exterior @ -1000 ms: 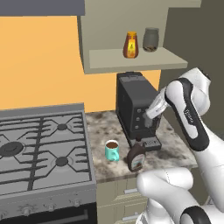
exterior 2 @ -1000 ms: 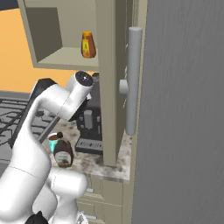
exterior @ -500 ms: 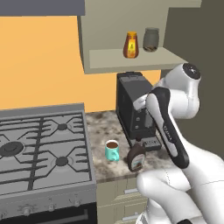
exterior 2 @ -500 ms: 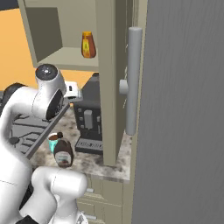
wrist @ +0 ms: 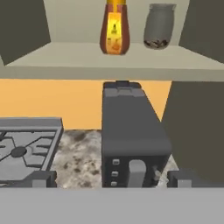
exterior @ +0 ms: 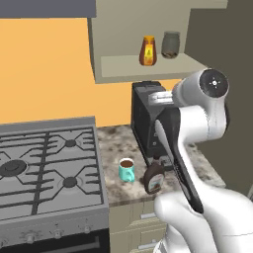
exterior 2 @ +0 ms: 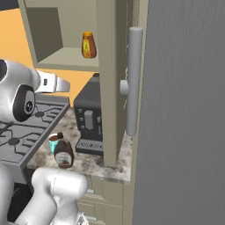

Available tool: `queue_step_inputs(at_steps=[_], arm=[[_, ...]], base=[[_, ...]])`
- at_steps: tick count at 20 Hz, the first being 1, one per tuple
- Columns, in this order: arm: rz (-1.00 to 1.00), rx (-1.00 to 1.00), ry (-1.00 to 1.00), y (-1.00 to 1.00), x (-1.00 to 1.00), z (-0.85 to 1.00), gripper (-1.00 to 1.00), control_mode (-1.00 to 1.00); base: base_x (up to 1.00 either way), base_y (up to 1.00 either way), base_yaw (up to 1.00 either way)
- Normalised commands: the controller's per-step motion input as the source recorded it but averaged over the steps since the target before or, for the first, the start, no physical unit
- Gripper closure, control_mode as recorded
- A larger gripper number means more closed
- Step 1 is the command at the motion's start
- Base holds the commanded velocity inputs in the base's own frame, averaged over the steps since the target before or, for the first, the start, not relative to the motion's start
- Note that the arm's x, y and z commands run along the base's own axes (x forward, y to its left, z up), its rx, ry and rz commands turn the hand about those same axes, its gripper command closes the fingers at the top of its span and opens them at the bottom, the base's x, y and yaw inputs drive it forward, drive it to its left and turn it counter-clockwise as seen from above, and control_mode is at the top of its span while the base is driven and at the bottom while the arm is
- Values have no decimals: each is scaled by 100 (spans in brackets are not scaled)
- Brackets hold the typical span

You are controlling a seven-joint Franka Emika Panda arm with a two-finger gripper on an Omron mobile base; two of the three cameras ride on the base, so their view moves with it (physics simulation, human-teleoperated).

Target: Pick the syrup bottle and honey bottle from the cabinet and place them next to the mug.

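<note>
My gripper (wrist: 109, 179) is spread wide and holds nothing; its two dark fingertips (wrist: 41, 178) rise at the bottom of the hand view, facing the cabinet (exterior: 148, 66) from well back. The honey bottle (exterior: 147, 51) stands upright on the cabinet shelf, with a grey glass jar (exterior: 171, 45) just beside it on its right in the left base view. Directly below the shelf, a black coffee machine (wrist: 131, 135) sits on the speckled worktop (exterior: 116, 143), between my gripper and the wall. The syrup bottle (exterior: 154, 178) stands upright on the worktop near its front edge, just beside the teal mug (exterior: 126, 169), which holds brown liquid. A gas stove (exterior: 47, 168) lies to the left of the mug. In the right base view a tall grey door with a long handle (exterior 2: 133, 81) stands to the right of the cabinet.
</note>
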Motion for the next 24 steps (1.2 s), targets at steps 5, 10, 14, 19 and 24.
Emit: queue_step_inputs(at_steps=[5,10,14,19,24], arm=[[-11,2,-9,0,-8,77,-100,-100],[12,13,0,-23,5,25,-100,-100],[12,3,8,-8,25,41,-100,-100],[1,0,8,0,38,37,-100,-100],[0,0,9,0,91,21,-100,-100]], base=[[0,0,0],[0,0,0],[0,0,0],[0,0,0],[0,0,0]])
